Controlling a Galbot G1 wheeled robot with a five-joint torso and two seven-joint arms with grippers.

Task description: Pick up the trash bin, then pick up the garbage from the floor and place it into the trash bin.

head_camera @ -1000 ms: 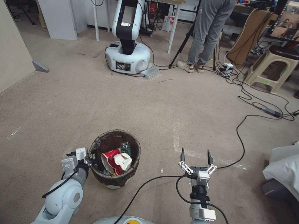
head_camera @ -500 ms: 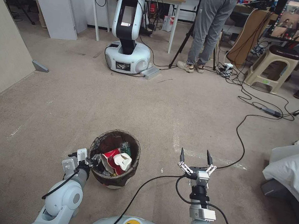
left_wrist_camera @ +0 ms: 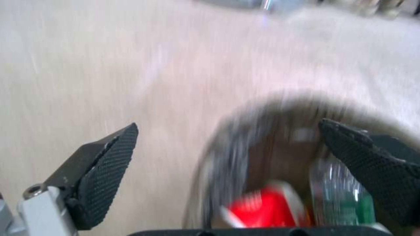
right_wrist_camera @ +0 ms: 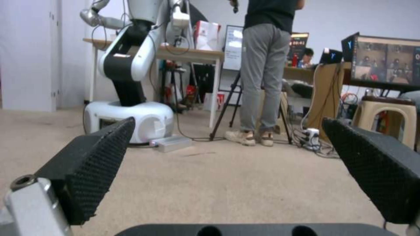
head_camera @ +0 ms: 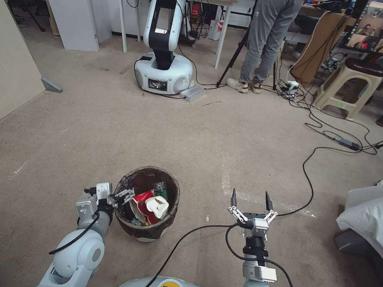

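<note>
The trash bin [head_camera: 141,233], a small brown bucket with a dark bag liner, stands on the carpet in front of me. Inside it lies garbage: crushed red-and-white paper cups [head_camera: 143,203] and a small green bottle [head_camera: 161,190]. My left gripper [head_camera: 122,196] is open at the bin's left rim. In the left wrist view the left gripper [left_wrist_camera: 227,124] straddles the trash bin's rim [left_wrist_camera: 219,154], one finger over the carpet, the other over the red cup [left_wrist_camera: 262,209] and green bottle [left_wrist_camera: 337,196]. My right gripper [head_camera: 250,199] hangs open and empty to the right of the bin, also seen in its own wrist view [right_wrist_camera: 227,121].
A black cable [head_camera: 308,180] runs over the carpet to the right. A white bed edge [head_camera: 377,214] is at far right. Another robot [head_camera: 163,58], a table, a stool [head_camera: 349,85] and a standing person [head_camera: 264,39] are at the back. A wall panel [head_camera: 0,72] stands on the left.
My left gripper has let go of the bin's left rim, risen a little and shifted over the rim. The bin and my right arm have not moved.
</note>
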